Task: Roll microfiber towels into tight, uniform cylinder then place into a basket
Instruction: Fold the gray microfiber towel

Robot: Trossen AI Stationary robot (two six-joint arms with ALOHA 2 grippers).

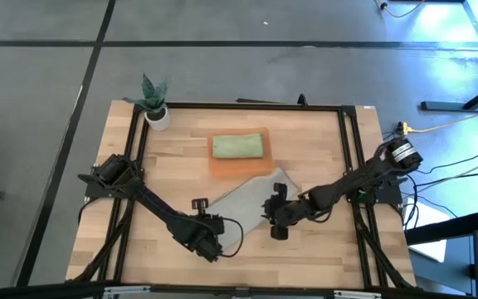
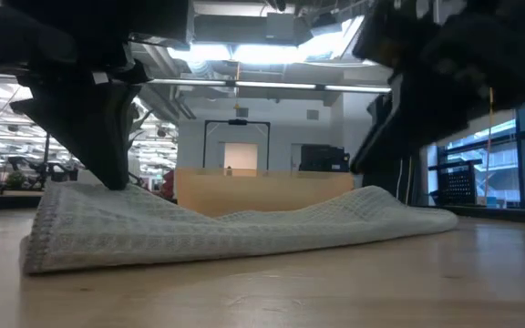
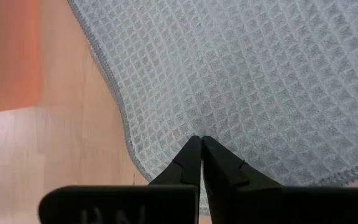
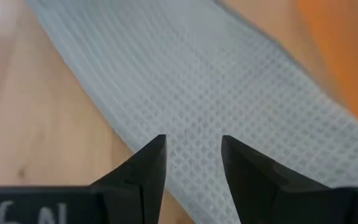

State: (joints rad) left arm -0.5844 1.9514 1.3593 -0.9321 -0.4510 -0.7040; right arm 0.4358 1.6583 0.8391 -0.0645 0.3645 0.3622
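Observation:
A grey waffle-weave towel point(image 1: 251, 199) lies spread on the wooden table, slanting from near left to far right. My left gripper point(image 1: 216, 242) is shut at its near-left corner point(image 3: 201, 140). My right gripper point(image 1: 277, 226) hovers open over the towel's right side point(image 4: 193, 149); the weave shows in the gap between its fingers. Behind the towel stands the orange basket point(image 1: 239, 169), with a folded green towel point(image 1: 237, 147) lying in it. In the low view the grey towel point(image 2: 244, 232) rises toward both ends and sags in the middle. My left gripper pinches a small pucker of the grey towel's top surface point(image 3: 194, 129) between its two fingertips, a little in from the hemmed corner. The fingers come steeply from above. That end is drawn up a little point(image 2: 89, 196); the remainder of the towel lies on the table.
A small white pot with a green plant point(image 1: 156, 112) stands at the table's far left corner. A black frame point(image 1: 247, 105) runs around the tabletop. Bare wood point(image 1: 322, 249) lies on the near side of the towel.

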